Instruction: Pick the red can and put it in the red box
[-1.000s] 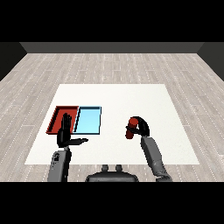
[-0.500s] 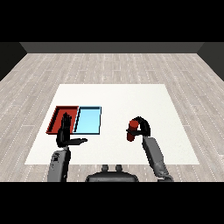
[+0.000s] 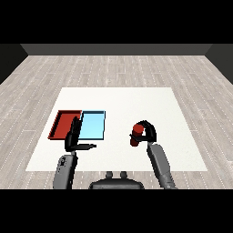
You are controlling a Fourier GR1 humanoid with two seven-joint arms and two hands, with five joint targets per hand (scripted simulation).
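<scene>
R hand (image 3: 146, 131) is curled round the red can (image 3: 135, 135), fingers wrapping over the top and far side, thumb side facing the can's near face. Can shows to the L of the palm, approx upright w/ its long axis vertical, maybe tipped a little toward the trays; the tilt is hard to judge from this angle. Can't tell whether its base touches the white table (image 3: 136, 100) or sits just above it. Can is R of centre on the table, well apart from both trays.

L hand (image 3: 74, 136) holds nothing. Fingers are straight and point up/forward, thumb sticks out sideways to the R, so the hand is wide open. Its fingertips overlap the seam between the red tray (image 3: 61, 124) and the light blue tray (image 3: 93, 124) in the head view; whether they touch either tray isn't clear.

Trays lie side by side, touching, red on the L, blue on the R, both on the L half of the table. Grey forearms come in from the lower corners.
</scene>
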